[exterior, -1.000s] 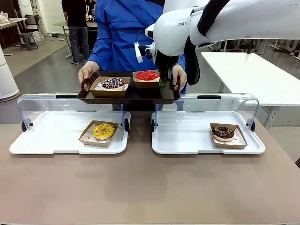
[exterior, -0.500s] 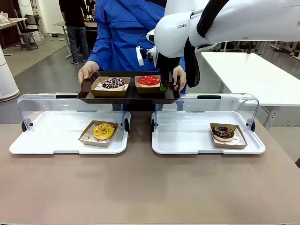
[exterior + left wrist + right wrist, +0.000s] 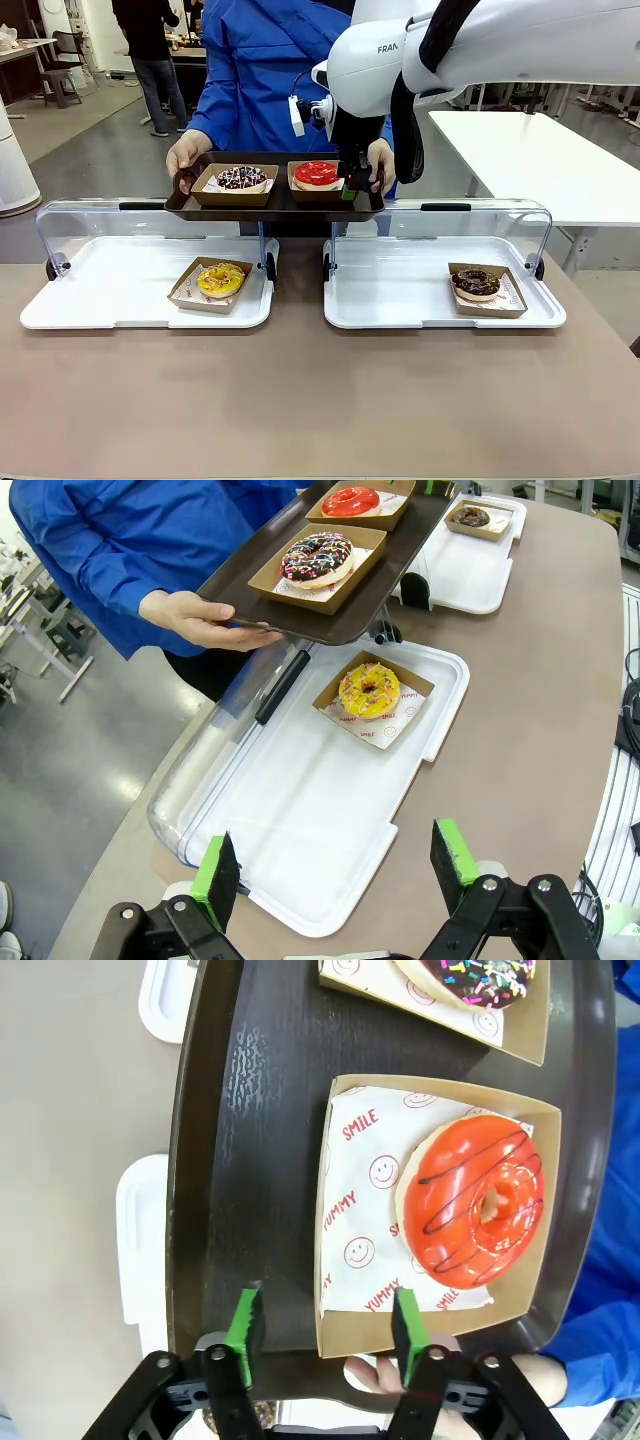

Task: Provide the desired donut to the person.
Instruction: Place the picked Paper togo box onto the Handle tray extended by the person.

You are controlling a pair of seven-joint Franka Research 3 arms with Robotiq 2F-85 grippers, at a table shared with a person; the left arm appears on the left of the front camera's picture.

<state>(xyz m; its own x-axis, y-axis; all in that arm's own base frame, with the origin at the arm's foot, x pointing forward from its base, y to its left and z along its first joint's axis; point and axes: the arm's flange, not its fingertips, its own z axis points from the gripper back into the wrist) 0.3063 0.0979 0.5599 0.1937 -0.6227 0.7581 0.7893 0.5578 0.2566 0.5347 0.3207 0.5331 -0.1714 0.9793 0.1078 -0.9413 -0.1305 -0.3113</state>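
Red donut (image 3: 316, 172) box now down on tray (image 3: 275, 205); R gripper (image 3: 325, 1325) open, released. L gripper (image 3: 340, 865) open, empty.

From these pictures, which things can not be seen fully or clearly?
- Right gripper: in the front view its fingertips are partly hidden.
- Red-glazed donut's cardboard box: whether the fingers touch its edge is unclear in the right wrist view.
- Dark brown rectangular tray: cut by the edges there.
- Person's hand: mostly behind the gripper.

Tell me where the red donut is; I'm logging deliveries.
In the front view, the red donut sits in its box on the person's tray, right of the sprinkled donut, beside the right gripper.
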